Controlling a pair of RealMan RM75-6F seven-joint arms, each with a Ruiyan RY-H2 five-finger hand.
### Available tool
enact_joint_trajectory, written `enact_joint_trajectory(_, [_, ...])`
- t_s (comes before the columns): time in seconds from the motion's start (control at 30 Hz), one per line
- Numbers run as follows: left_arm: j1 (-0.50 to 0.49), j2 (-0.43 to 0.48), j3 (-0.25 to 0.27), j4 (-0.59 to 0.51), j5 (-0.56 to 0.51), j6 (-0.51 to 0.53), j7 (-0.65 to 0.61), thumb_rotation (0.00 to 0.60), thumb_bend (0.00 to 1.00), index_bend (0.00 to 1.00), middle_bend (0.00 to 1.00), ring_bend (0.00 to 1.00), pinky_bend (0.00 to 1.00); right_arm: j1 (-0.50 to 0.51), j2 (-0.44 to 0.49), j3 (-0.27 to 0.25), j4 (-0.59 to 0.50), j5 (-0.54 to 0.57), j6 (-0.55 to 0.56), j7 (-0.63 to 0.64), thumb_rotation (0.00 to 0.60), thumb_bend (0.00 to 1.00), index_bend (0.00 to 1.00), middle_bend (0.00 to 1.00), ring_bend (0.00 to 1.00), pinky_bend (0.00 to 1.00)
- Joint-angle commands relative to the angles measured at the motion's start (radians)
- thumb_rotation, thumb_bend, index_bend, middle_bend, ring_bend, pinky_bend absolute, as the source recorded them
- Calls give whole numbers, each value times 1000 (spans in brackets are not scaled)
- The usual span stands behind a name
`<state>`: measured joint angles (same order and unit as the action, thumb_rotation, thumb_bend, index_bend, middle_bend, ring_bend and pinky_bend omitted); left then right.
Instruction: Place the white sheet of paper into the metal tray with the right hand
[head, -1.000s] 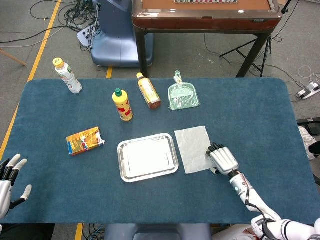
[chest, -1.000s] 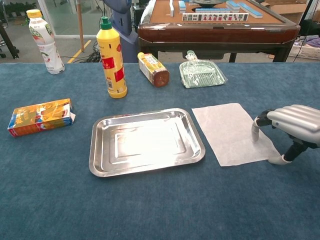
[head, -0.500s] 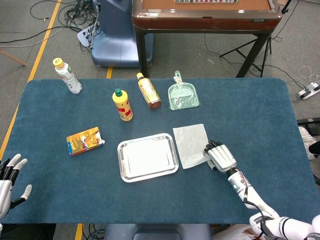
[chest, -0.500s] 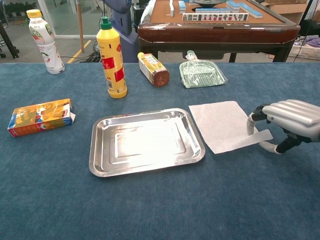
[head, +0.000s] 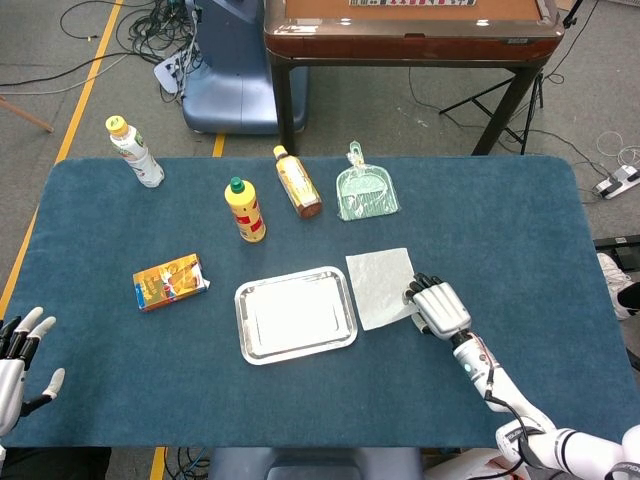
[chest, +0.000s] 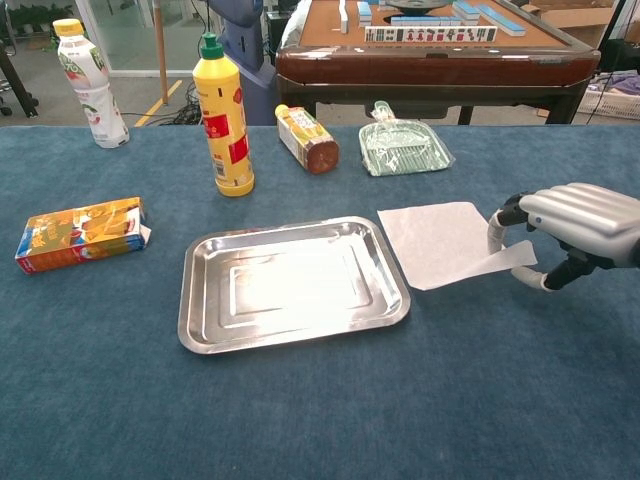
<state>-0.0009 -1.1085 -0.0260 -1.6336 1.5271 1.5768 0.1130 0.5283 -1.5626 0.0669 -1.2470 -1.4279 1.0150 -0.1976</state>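
The right robot hand (chest: 572, 232) pinches the right edge of the white sheet of paper (chest: 445, 243) between its curled fingers and thumb, palm down. The paper lies on the blue tabletop (chest: 300, 410) just beside the metal tray (chest: 290, 283), its near corner lifted.

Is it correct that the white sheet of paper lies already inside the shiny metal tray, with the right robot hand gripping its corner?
Not quite. The white sheet of paper lies on the blue table beside the shiny metal tray, not inside; the chest view shows this. The right robot hand does grip its corner.
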Motion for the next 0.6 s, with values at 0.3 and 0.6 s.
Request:
enact_joint_trajectory(0.3, [-5, 2, -1, -1, 0, -8, -6, 600, 307, 168, 81, 62, 14, 14, 10, 9, -11, 2, 1, 1, 600, 516, 447, 357, 212, 312])
enact_joint_trajectory(0.6, [-7, 5, 0, -5, 3, -9, -7, 600, 306, 168, 81, 62, 14, 15, 24, 17, -29, 0, 23, 14, 600, 618, 484, 405, 263, 312])
